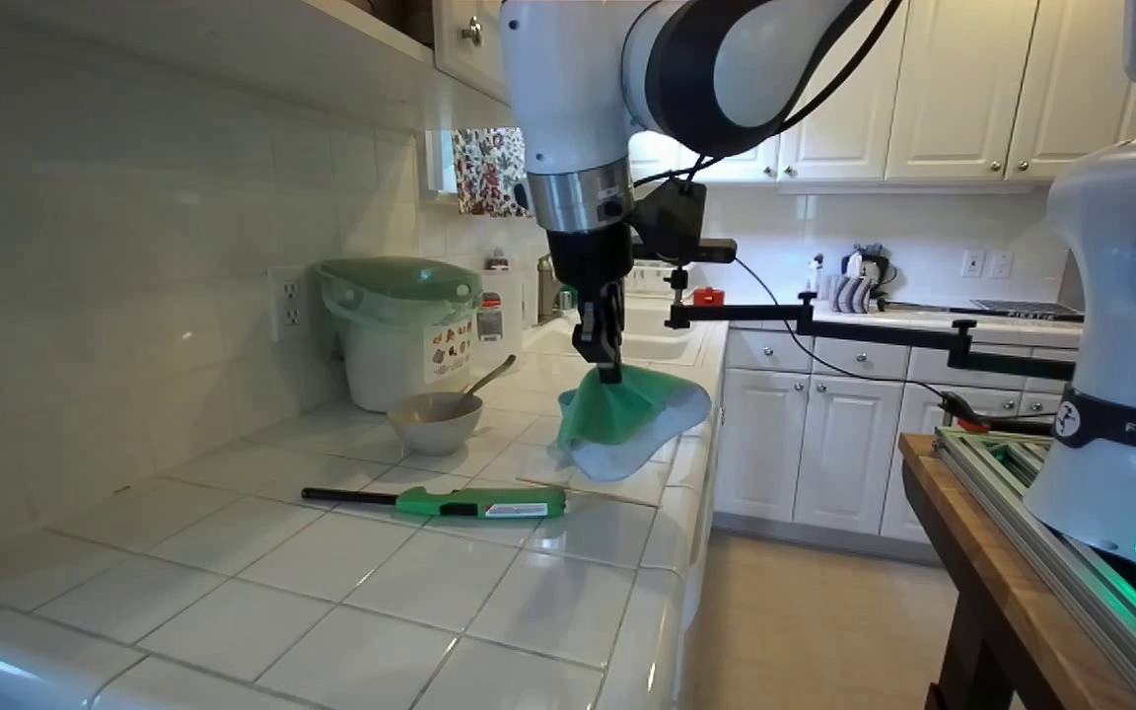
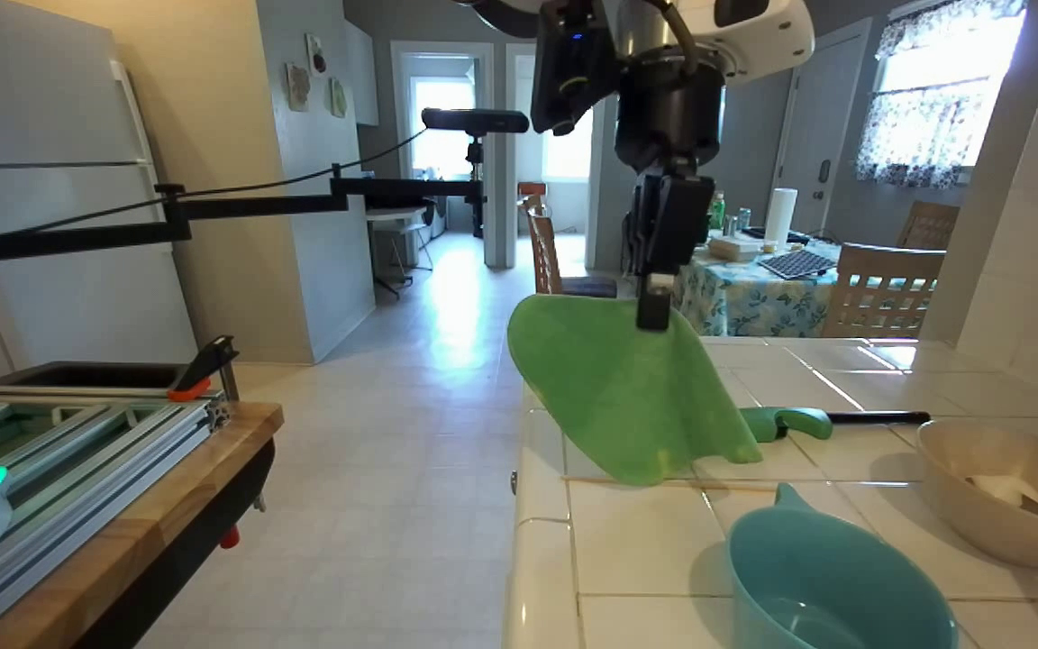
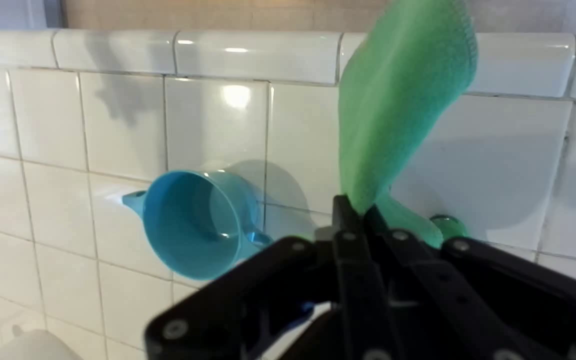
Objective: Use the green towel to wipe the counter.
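The green towel [image 2: 618,388] hung over the tiled counter [image 1: 371,641], near the blue cup [image 3: 195,225], and I could see the gripper [image 3: 359,210] pinching it, fingers [image 2: 654,315] closed on a bunched fold.

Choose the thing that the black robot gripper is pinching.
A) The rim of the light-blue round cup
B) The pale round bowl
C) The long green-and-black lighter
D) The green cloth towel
D: in the wrist view, the black robot gripper is closed on a bunched part of the green cloth towel, whose loose part spreads out from that pinch.
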Action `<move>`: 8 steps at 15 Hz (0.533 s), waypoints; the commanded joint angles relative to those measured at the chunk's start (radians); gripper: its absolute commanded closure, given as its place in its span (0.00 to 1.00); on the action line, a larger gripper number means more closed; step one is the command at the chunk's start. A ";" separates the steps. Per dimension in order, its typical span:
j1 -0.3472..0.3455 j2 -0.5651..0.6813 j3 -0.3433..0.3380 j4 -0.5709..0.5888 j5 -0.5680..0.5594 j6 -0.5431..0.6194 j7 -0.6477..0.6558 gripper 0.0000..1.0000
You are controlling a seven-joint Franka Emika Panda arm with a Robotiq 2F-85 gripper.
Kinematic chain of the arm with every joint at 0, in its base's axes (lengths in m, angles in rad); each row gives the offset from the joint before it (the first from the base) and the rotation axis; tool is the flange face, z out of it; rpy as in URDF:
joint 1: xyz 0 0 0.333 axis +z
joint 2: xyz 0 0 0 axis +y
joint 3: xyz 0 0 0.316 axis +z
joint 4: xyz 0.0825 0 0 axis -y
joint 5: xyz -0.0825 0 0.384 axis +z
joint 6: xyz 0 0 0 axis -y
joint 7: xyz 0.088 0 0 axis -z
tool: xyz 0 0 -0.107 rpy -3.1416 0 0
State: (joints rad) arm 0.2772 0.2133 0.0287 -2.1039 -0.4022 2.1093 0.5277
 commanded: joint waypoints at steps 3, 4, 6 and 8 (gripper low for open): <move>-0.041 0.053 -0.003 -0.032 -0.076 0.073 0.072 0.99; -0.048 0.073 -0.005 -0.032 -0.071 0.100 0.067 0.99; -0.052 0.120 -0.012 -0.022 -0.058 0.149 0.050 0.99; -0.049 0.162 -0.019 -0.014 -0.050 0.202 0.039 0.99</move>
State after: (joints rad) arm 0.2286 0.3337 0.0144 -2.1339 -0.4526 2.2569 0.5688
